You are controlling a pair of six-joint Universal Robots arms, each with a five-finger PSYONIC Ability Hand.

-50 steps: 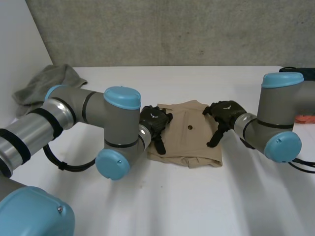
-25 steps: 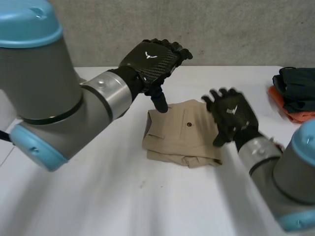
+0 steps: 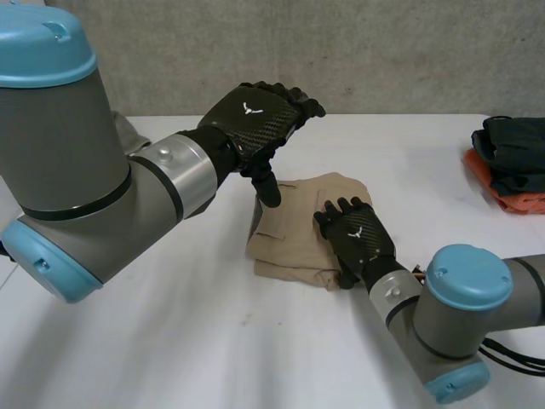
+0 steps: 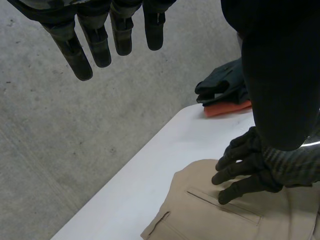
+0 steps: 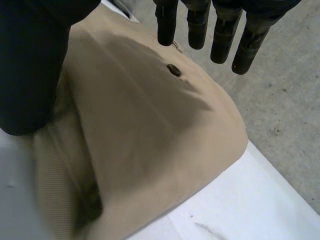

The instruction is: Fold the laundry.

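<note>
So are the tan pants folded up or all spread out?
Folded up. The tan pants lie in a compact bundle, with stacked layers showing along the edge.

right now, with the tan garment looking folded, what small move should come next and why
Probably close the right hand to grip the tan garment. Its relaxed fingers touch the top layer by the pocket, the layers at the near edge look loose, and the left hand hovers open above a far corner, holding nothing.
</note>
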